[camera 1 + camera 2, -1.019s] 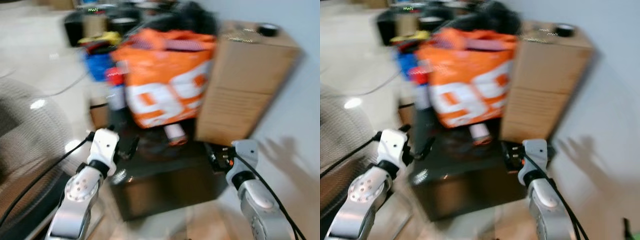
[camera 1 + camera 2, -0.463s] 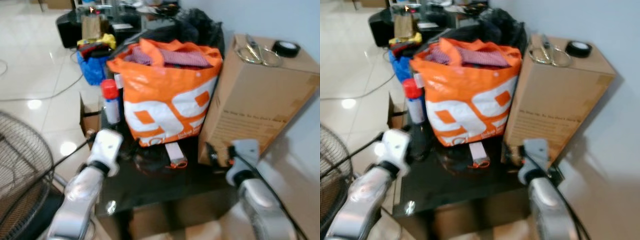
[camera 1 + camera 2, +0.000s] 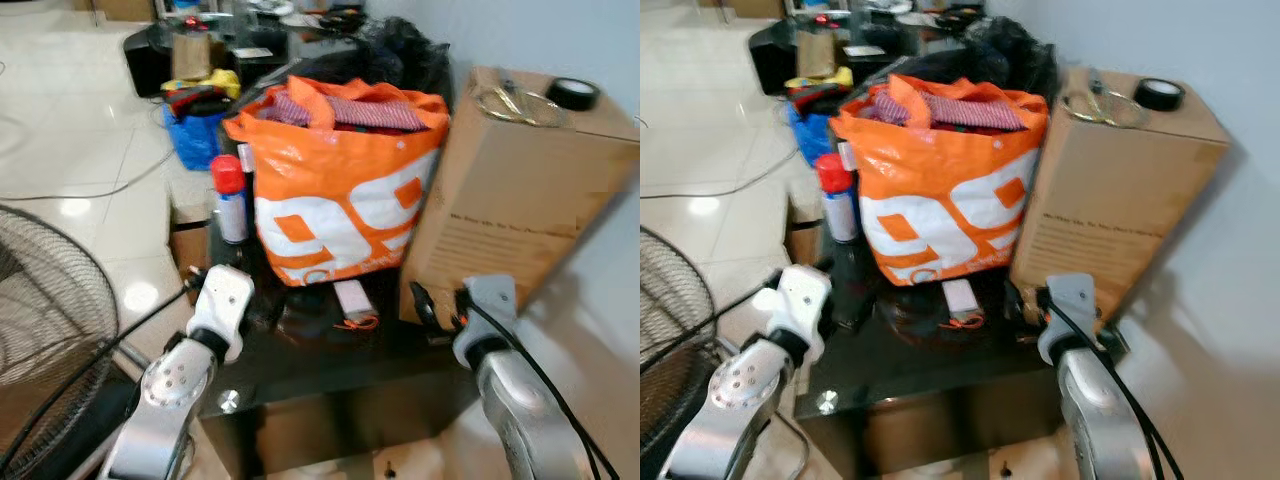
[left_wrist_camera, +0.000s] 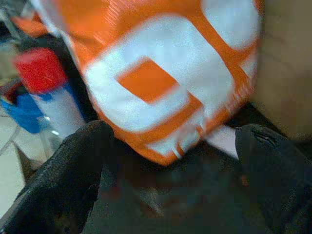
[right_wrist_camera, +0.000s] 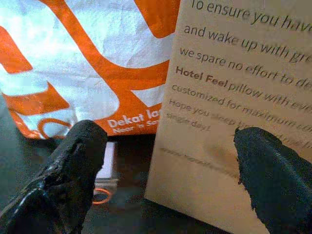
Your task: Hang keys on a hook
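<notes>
Here, both grippers, left (image 4: 170, 161) and right (image 5: 165, 161), are held spread and empty before the dark glossy table (image 3: 330, 360), where a white tagged key fob (image 3: 353, 300) is lying.

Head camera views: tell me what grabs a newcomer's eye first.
A big orange and white bag stuffed with cloth stands on the dark table, with a tall cardboard box beside it on the robot's right. A red-capped spray can stands at the bag's other side, and both grippers hover open at the table's near edge.
</notes>
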Robot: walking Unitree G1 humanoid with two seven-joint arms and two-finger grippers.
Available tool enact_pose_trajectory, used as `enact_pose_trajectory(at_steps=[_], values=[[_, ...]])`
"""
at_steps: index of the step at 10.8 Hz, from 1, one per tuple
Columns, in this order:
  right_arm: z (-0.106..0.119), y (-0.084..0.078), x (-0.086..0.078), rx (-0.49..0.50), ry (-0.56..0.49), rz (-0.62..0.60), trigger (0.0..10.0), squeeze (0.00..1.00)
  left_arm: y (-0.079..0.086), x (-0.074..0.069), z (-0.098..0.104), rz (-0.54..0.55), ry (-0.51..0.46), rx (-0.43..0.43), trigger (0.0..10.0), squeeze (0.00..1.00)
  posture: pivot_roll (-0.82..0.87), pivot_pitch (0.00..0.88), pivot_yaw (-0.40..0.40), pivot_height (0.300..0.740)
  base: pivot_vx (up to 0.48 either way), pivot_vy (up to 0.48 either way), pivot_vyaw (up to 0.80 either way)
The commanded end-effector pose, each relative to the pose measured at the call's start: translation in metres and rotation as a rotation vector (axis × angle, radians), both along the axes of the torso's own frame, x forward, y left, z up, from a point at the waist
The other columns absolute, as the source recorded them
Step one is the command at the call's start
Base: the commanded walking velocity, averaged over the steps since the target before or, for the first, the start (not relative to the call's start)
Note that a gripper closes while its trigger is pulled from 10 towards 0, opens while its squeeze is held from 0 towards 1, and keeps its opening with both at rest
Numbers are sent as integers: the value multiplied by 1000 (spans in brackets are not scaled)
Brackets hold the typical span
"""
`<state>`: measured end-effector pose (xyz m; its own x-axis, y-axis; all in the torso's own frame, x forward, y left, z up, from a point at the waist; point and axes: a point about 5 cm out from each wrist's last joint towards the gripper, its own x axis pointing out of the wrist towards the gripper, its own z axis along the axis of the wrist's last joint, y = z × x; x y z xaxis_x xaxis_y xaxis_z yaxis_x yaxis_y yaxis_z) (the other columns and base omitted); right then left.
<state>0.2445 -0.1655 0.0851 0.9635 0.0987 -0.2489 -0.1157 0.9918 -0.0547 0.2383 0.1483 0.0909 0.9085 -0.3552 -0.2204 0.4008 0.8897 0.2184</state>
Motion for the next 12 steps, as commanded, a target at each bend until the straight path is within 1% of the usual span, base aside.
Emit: enact_pose_trajectory(at_steps=[1, 2, 3, 4, 5, 6, 8, 9, 10, 11, 12], values=[[-8, 0, 3, -42, 57, 11, 10000, 439, -2, -2, -6, -33, 50, 34, 10000, 702, -29, 0, -32, 740, 0, 0, 0], [-29, 8, 7, -124, 206, 125, 10000, 0, -1, -9, -18, -101, 137, 88, 10000, 694, -30, 0, -29, 740, 0, 0, 0], [-36, 19, 11, -124, 231, 230, 10000, 0, 0, -12, -21, -128, 168, 100, 10000, 698, -31, 0, -28, 740, 0, 0, 0], [-43, 37, 18, -113, 252, 349, 10000, 0, 2, -15, -24, -133, 185, 114, 10000, 690, -32, 14, -26, 740, 0, 0, 0], [-52, 46, 25, -155, 262, 387, 10000, 0, 4, -16, -23, -126, 180, 122, 10000, 690, -27, 44, -34, 740, 0, 0, 0], [-58, 48, 31, -183, 273, 376, 10000, 0, 5, -18, -22, -121, 176, 128, 10000, 690, -21, 68, -38, 740, 0, 0, 0], [-64, 53, 46, -257, 283, 401, 10000, 0, 14, -29, -15, -110, 179, 137, 10000, 690, 7, 138, -50, 740, 0, 0, 0], [-65, 54, 53, -276, 282, 387, 10000, 0, 19, -35, -13, -104, 183, 144, 10000, 694, 23, 164, -54, 740, 0, 0, 0], [-66, 56, 60, -285, 279, 370, 10000, 0, 24, -43, -9, -94, 187, 151, 10000, 694, 43, 194, -59, 740, 0, 0, 0], [-66, 62, 63, -267, 273, 378, 10000, 0, 27, -51, -3, -83, 187, 153, 10000, 694, 62, 213, -61, 740, 0, 0, 0], [-67, 67, 63, -255, 275, 384, 6039, 0, 29, -56, 1, -78, 186, 152, 10000, 694, 78, 228, -65, 740, 0, 0, 0]])
